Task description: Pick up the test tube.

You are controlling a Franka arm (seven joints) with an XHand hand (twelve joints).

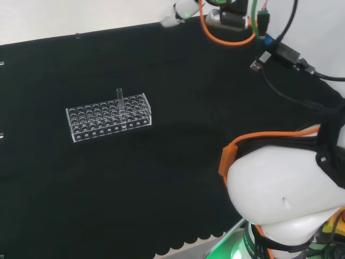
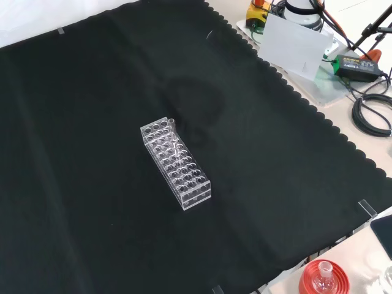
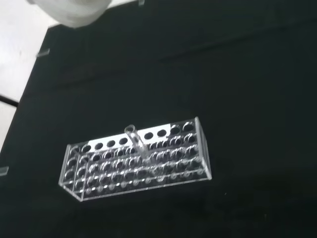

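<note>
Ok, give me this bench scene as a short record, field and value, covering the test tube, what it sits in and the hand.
test tube: one clear tube, upright, standing in the rack
rack: clear plastic, many holes, near the middle of the cloth
cloth: black, covers the bench
hand: blurred white part in the wrist view, apart from the tube
task state: tube not yet picked up

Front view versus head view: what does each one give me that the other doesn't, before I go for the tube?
The front view alone shows a red ribbed stand holding a small flask at the bench's near edge. The head view alone shows the arm's white link and the test tube rising clearly above the rack. Both show the clear rack on the black cloth.
</note>
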